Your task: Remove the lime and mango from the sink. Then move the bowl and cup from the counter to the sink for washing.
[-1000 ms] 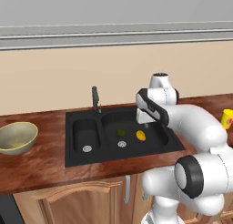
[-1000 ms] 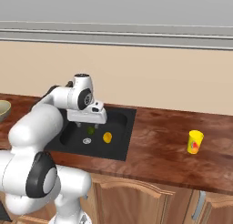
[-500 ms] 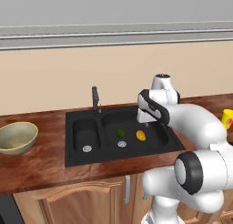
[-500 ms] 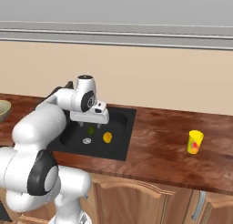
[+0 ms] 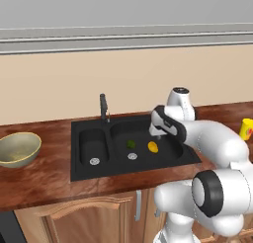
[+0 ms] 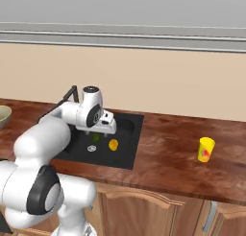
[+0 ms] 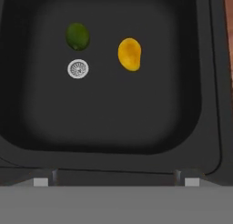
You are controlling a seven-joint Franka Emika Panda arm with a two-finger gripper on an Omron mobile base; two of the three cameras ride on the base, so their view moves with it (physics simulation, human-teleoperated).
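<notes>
light: even, bright, no strong cast shadows | glare: soft sheen on the counter toward its right end | sink basin dark, walls hard to tell apart | focus: slightly soft, no edge distortion

The arm is showing glossy white, rounded shells joined by dark grey rings at each joint. A black cap is topping one joint. The end effector is carrying small dark markings on its white housing.
</notes>
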